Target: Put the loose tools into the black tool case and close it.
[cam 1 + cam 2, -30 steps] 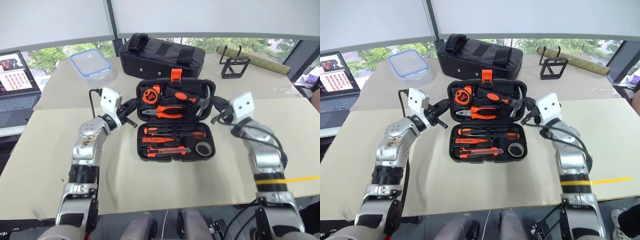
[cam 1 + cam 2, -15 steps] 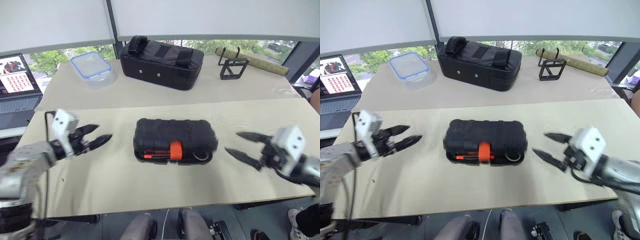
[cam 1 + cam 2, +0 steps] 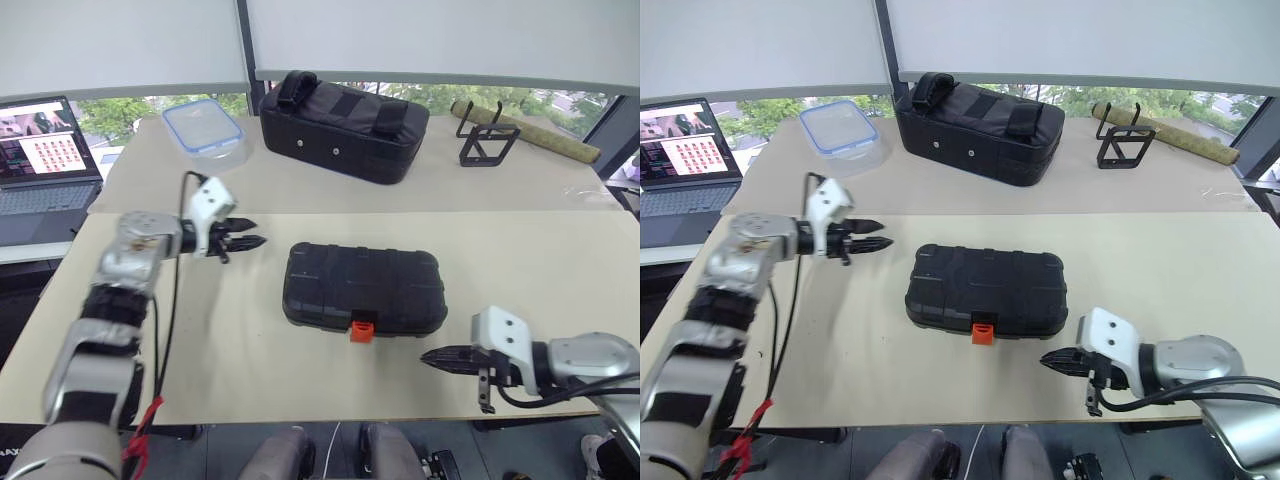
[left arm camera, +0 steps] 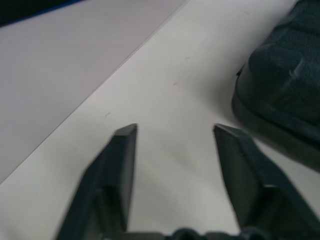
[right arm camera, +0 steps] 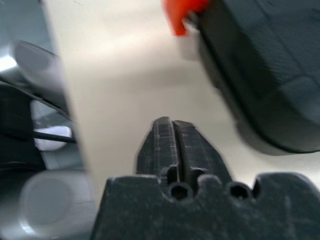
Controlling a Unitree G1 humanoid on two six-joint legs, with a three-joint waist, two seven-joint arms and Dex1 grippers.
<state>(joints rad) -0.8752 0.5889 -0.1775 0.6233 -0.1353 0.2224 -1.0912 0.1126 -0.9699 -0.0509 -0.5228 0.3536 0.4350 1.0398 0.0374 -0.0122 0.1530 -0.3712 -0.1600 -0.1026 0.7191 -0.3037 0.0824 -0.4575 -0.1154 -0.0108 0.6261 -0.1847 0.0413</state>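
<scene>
- Both arms have backed off the black tool case (image 3: pixel 362 288) since a second ago, when they sat at either side of the open lid with the tools on show. Now the lid is down and the case lies flat on the table (image 3: pixel 560 265).
- My left end effector (image 3: pixel 248 234) hangs just off the case's far-left corner, not touching it. Its fingers (image 4: pixel 120 165) are spread with nothing between them; the left wrist view has bare table in the gap and the case edge off to one side.
- My right end effector (image 3: pixel 432 356) sits low over the table near the case's front-right corner, apart from it, tips aimed toward the orange latch (image 3: pixel 362 328). Its fingers (image 5: pixel 170 145) are pressed together, empty.
- That latch pokes out from the middle of the case's front edge. Can't tell from here if it's actually snapped home.
- No loose tools around the case that I can spot, so whatever went in is hidden under the lid.
- Behind the case: a bigger black fabric bag (image 3: pixel 343 125) with straps. A clear lidded container (image 3: pixel 204 127) sits to the bag's left, with a laptop (image 3: pixel 45 155) further left again. A black wire stand (image 3: pixel 488 143) is off to the bag's right.
</scene>
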